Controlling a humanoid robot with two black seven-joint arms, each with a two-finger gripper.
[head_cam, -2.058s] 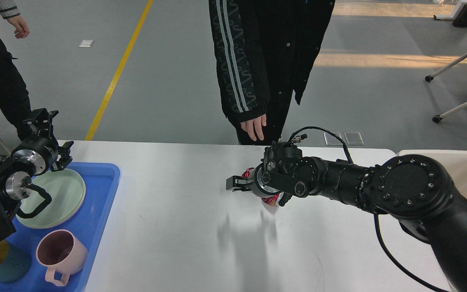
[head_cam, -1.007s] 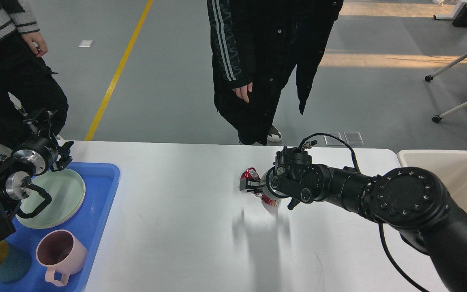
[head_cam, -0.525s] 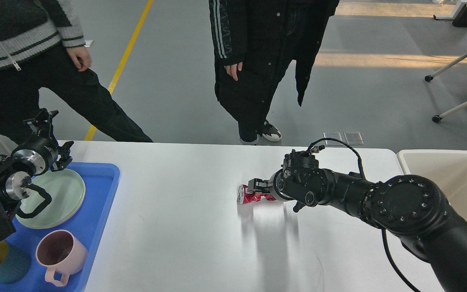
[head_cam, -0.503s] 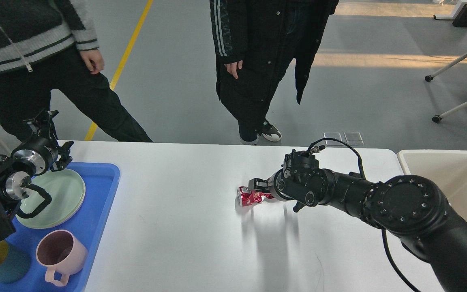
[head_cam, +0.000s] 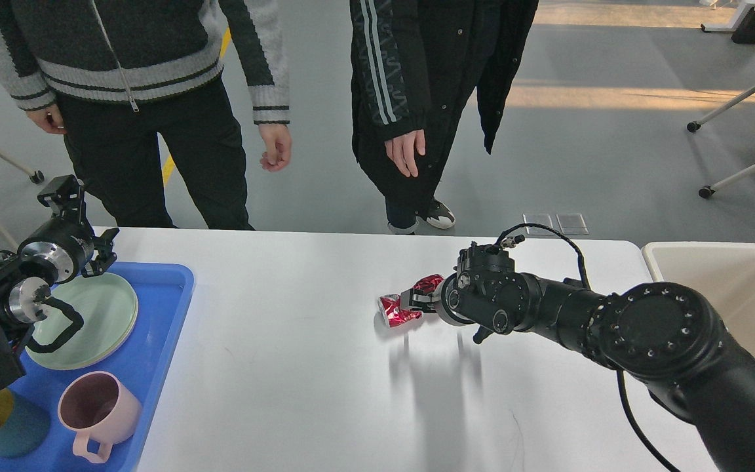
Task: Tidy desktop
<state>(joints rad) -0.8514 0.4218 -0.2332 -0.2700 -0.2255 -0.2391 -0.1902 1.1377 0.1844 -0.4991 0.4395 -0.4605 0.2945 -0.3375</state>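
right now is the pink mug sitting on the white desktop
No, the pink mug stands in the blue tray, not on the desktop.

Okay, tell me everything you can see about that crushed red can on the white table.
The crushed red can is shiny red metal with white markings, badly crumpled and bent. It lies near the middle of the desktop, its silver end facing left toward the blue tray. Its right part runs under the fingers of the right gripper, which sits over it; whether the fingers are clamped on it cannot be told. A faint shadow falls on the table beneath it. Nothing else touches it.
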